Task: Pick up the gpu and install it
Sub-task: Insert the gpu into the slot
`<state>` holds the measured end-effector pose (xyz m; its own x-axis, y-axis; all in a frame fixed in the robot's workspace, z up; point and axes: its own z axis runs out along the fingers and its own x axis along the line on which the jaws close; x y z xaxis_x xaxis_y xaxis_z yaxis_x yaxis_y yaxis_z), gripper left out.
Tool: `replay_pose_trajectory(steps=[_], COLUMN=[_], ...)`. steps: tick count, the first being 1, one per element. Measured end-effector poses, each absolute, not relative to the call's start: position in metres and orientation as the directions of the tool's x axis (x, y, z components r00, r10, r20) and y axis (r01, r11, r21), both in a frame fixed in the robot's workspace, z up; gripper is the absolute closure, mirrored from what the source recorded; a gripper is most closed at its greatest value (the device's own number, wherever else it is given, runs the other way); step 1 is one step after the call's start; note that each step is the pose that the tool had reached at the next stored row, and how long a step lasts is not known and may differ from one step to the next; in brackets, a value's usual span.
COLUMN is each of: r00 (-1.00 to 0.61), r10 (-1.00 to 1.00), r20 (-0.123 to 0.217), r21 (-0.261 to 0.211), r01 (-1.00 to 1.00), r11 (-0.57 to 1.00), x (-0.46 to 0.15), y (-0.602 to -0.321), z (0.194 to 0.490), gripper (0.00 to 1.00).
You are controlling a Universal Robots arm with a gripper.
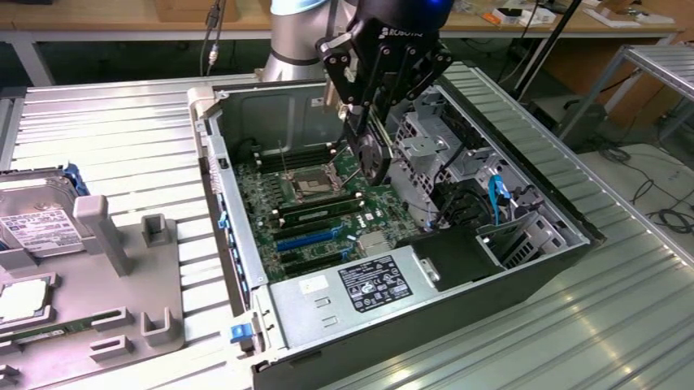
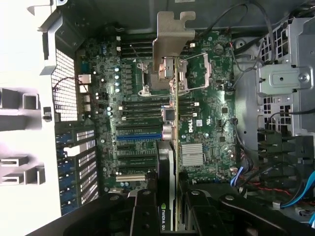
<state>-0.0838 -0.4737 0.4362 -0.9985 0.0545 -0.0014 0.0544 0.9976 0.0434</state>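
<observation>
My gripper (image 1: 366,122) is shut on the gpu (image 1: 371,158), a thin dark card that hangs edge-down over the open computer case (image 1: 564,244). The card is above the green motherboard (image 1: 325,203), near the processor socket (image 1: 307,183), and clear of the board. In the wrist view the gpu (image 2: 172,123) is edge-on, with its silver bracket (image 2: 172,34) at the far end. The gripper (image 2: 167,206) clamps the card's near end between its black fingers (image 2: 142,211). The blue expansion slot (image 2: 139,137) lies just beside the card's line.
A power supply (image 1: 358,284) with a label sits at the case's near end and a drive cage (image 1: 434,154) with cables at the exterior view's right. A grey fixture tray (image 1: 119,268) on the exterior view's left holds a hard drive (image 1: 38,223) and other parts.
</observation>
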Motion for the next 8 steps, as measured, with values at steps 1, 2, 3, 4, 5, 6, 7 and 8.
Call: replay_pose_trajectory(steps=[1,2,3,4,5,6,7,8], r00=[-0.999,-0.999,-0.999,-0.999,-1.0,-1.0,-1.0,-1.0], r10=[0.049,0.045,0.038,0.033,0.027,0.02,0.01,0.002], r20=[-0.001,-0.001,-0.001,-0.001,-0.001,-0.001,-0.001,-0.001], r21=[0.043,0.043,0.043,0.043,0.043,0.043,0.043,0.043], r01=[0.048,0.045,0.038,0.032,0.027,0.02,0.01,0.002], r11=[0.998,0.998,0.998,0.999,0.999,0.999,0.999,0.999], x=[-0.0839,-0.0839,-0.0839,-0.0839,-0.0839,-0.0839,-0.0838,-0.0839], y=[-0.4737,-0.4737,-0.4737,-0.4737,-0.4737,-0.4737,-0.4737,-0.4737], z=[0.4362,0.4362,0.4362,0.4362,0.4362,0.4362,0.4362,0.4362], gripper=[0.73,0.73,0.73,0.73,0.73,0.73,0.73,0.73])
